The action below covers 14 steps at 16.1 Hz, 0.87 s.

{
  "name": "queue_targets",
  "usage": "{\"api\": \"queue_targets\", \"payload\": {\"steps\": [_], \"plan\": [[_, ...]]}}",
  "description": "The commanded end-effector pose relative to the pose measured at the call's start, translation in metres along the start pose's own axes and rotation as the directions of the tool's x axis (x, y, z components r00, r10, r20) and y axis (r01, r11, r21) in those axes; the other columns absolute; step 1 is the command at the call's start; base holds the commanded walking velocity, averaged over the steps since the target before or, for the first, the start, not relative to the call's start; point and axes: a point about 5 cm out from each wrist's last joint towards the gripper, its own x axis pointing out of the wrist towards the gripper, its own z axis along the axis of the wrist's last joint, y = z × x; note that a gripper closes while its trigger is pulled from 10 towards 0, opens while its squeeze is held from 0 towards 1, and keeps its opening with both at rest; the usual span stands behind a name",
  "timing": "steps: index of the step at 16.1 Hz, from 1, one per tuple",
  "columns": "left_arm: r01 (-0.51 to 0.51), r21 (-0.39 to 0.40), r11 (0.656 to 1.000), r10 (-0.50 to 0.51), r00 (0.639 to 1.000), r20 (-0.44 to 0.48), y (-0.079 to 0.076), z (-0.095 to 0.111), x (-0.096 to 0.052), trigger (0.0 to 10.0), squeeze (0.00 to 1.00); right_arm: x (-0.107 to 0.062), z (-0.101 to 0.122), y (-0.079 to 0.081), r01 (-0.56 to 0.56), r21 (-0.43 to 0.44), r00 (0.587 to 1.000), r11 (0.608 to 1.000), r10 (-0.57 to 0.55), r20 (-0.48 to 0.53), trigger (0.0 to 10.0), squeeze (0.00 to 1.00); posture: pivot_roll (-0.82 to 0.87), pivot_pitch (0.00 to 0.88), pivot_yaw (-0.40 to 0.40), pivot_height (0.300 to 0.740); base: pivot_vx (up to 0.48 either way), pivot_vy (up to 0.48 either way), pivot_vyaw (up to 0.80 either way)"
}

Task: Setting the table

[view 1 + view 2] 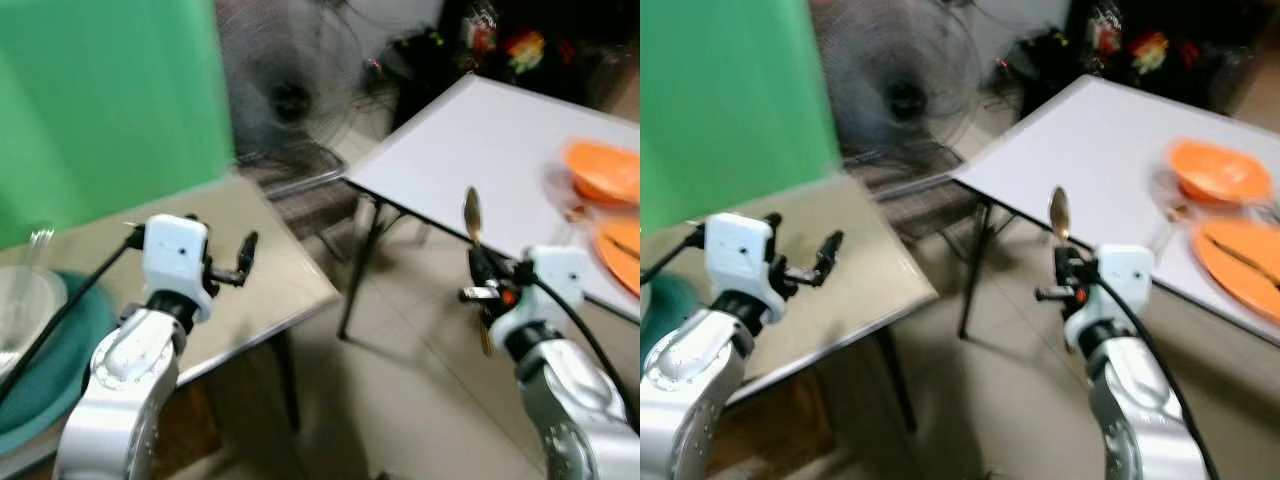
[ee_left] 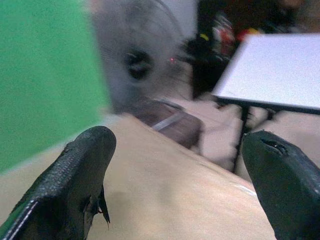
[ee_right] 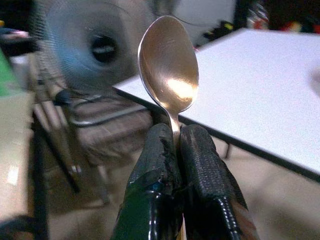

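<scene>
My right gripper [image 1: 478, 262] is shut on a metal spoon [image 3: 168, 70], bowl up, held in the air just before the near edge of the white table [image 1: 490, 150]. On that table at the right sit an orange bowl [image 1: 603, 170] and an orange plate [image 1: 622, 250]. My left gripper [image 1: 215, 262] stands open with nothing between its fingers, above the beige table [image 1: 250, 250]. A teal plate [image 1: 50, 370] with a clear bowl [image 1: 20, 300] on it rests at the beige table's left end.
A standing fan [image 1: 285, 90] is behind the gap between the two tables. A green screen [image 1: 100, 100] rises at the back left. Dark clutter [image 1: 500, 40] lies beyond the white table. Tiled floor [image 1: 400, 380] is open between the tables.
</scene>
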Motion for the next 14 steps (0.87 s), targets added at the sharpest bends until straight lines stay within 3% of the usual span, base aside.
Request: {"api": "queue_targets", "payload": {"steps": [1, 5, 14], "plan": [[0.013, 0.005, 1.000, -0.013, 1.000, 0.024, -0.0015, 0.0049, 0.0018, 10.0, 0.00, -0.0011, 0.0037, -0.0011, 0.021, -0.008, 1.000, 1.000, -0.021, 0.022, 10.0, 0.00, -0.07, 0.014, 0.007, 0.740, 0.000, -0.405, -0.78], [0.013, -0.002, 1.000, -0.013, 0.999, 0.031, -0.0032, 0.0038, 0.0045, 10.0, 0.00, -0.0008, -0.0005, -0.0027, 0.040, -0.088, 0.999, 0.995, -0.041, -0.007, 10.0, 0.00, -0.07, 0.020, 0.003, 0.740, 0.000, -0.480, 0.00], [0.003, 0.007, 1.000, -0.003, 0.999, 0.036, -0.0030, 0.0053, 0.0049, 10.0, 0.00, 0.0023, 0.0018, -0.0042, 0.063, -0.068, 0.998, 0.996, -0.063, 0.004, 10.0, 0.00, -0.07, 0.029, -0.002, 0.740, 0.000, -0.480, 0.00]]}}
